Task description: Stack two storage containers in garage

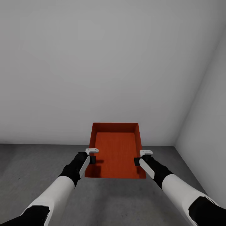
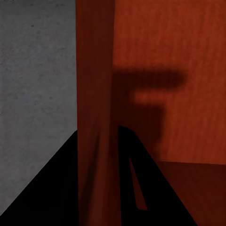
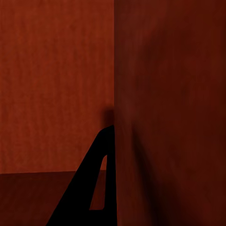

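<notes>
lidless red-orange rectangular container [image 1: 116,150] | long axis toward 12 o'clock | left gripper [image 1: 92,156] and right gripper [image 1: 140,157] each pinching a side wall | grey floor [image 1: 31,163] below

- Soft, even light is washing the white walls [image 1: 113,62]; no glare is showing.
- The left gripper [image 1: 93,159] is casting a soft shadow onto the storage container [image 1: 116,150], just inside its jaws.
- Both wrist views are looking dim, with the fingers [image 2: 132,188] showing as black silhouettes.
- The container wall between the jaws is blurring.
</notes>
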{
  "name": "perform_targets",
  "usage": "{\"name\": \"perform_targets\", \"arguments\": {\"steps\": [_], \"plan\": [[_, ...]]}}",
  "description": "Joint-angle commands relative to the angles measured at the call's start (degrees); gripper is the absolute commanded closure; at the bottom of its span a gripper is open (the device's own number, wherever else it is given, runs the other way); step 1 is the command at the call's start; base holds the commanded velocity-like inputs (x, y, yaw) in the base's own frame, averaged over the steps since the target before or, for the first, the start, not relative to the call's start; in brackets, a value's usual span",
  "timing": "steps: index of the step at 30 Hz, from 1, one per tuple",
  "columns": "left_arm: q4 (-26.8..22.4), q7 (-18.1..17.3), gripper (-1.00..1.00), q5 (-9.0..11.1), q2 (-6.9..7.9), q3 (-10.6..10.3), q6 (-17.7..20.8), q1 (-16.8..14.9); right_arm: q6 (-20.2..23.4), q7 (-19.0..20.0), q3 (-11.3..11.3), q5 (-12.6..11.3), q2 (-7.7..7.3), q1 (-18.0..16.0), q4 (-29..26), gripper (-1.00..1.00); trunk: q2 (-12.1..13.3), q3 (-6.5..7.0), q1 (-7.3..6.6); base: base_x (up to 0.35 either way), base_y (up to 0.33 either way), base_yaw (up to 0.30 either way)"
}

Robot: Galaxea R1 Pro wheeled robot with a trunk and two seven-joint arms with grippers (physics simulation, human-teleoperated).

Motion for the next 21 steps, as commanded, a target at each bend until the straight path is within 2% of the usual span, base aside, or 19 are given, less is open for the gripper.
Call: {"name": "perform_targets", "arguments": {"steps": [1, 15, 21], "plan": [[0.1, 0.5, 1.00, 1.1, 0.04, -0.4, 0.2, 0.0, -1.2, -1.3, -2.7, 2.6, -3.15, -0.1, -0.2, 1.00, -0.5, -0.31, 0.26, 0.000, 0.000, 0.000], [0.2, 0.7, 1.00, 1.0, 0.14, -0.4, 0.3, 0.0, -1.2, -1.3, -2.7, 2.6, -3.15, -0.1, -0.2, 1.00, -6.2, -2.84, 3.33, 0.000, 0.000, 0.000], [0.2, 0.7, 1.00, 1.0, 0.14, -0.4, 0.3, 0.0, -1.2, -1.3, -2.7, 2.6, -3.15, -0.1, -0.2, 1.00, -8.6, -4.32, 4.65, 0.000, 0.000, 0.000]]}}
